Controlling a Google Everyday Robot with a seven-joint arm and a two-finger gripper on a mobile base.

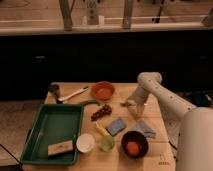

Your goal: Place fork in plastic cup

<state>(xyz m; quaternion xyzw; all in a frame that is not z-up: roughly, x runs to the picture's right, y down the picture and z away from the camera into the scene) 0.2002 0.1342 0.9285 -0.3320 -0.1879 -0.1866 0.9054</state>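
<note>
While the pale gripper [133, 105] hangs right of frame centre, grip state impossible to tell, the slim pale-yellow plastic fork [101, 129] lies lower centre, just up-left of the round light-green translucent plastic cup [107, 144].

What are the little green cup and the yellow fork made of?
The green cup looks like thin plastic: its pale wall seems to let light through. The fork beside it looks plastic too, pale yellow and dull, though colour alone is a weak clue. The gripper hangs over the table on its right side, away from both.
</note>
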